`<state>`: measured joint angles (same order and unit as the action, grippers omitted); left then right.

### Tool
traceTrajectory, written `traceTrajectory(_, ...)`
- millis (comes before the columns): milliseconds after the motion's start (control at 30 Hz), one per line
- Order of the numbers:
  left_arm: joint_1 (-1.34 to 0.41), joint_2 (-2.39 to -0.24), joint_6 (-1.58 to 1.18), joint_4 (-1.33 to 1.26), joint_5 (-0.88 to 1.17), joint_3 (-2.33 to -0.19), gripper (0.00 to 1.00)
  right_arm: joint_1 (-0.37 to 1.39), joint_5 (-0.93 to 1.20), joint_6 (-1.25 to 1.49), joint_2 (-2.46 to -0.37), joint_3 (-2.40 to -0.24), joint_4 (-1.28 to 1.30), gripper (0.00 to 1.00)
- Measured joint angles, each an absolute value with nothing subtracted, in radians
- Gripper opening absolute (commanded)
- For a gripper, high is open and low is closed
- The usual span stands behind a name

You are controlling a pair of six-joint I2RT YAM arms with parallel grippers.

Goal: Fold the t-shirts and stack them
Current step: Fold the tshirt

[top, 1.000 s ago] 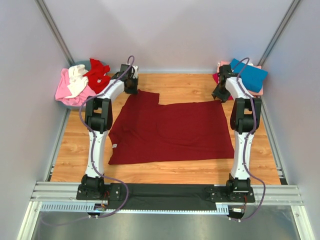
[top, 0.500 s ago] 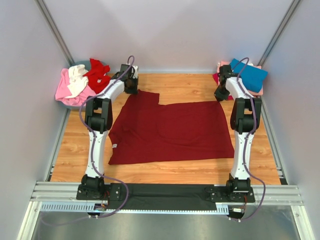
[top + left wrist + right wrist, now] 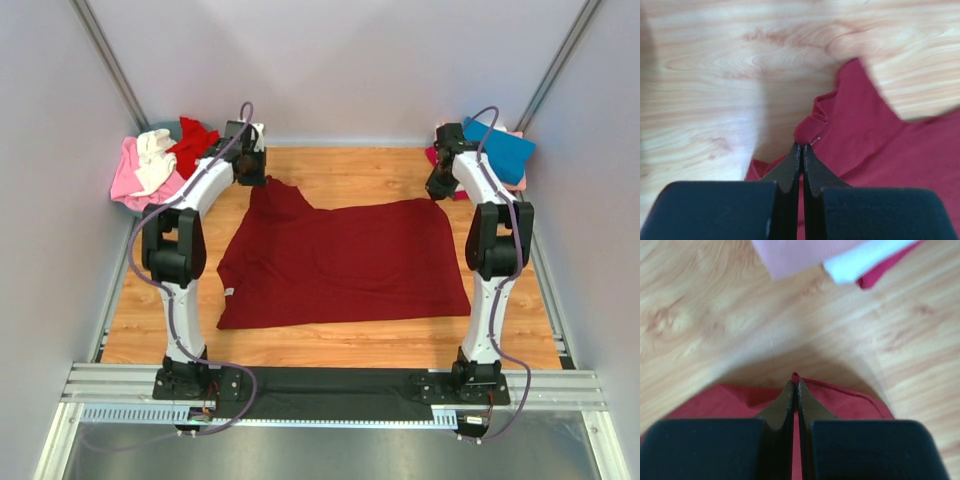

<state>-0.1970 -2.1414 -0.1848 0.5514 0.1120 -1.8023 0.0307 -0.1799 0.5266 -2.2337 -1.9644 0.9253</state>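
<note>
Pincers — left pincer (image 3: 801, 146), right pincer (image 3: 794, 382) — clamped on far corners of maroon t-shirt (image 3: 340, 265).

Nothing legible is showing in any view. Small pale tag (image 3: 229, 291) on the maroon t-shirt (image 3: 340, 265) is appearing too small to read.

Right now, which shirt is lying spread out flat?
The big dark red shirt. The others sit in a left pile and a right pile at the back.
</note>
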Motion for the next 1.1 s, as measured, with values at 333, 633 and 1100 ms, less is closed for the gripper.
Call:
traceTrajectory(333, -0.274, -1.807, -0.18, 0.542, 0.037, -1.582, 0.0, 0.043, -0.175, 0.525, -2.002, -1.667, 0.886, 0.0)
traceTrajectory(633, -0.394, -1.6, -0.211, 0.596, -0.131, -1.311, 0.0, 0.04, -0.2, 0.522, -1.851, -1.45, 0.841, 0.0)
traceTrajectory(1100, -0.478, -1.398, -0.357, 0.715, -0.426, -1.159, 0.0, -0.024, -0.212, 0.518, -1.663, -1.216, 0.78, 0.0)
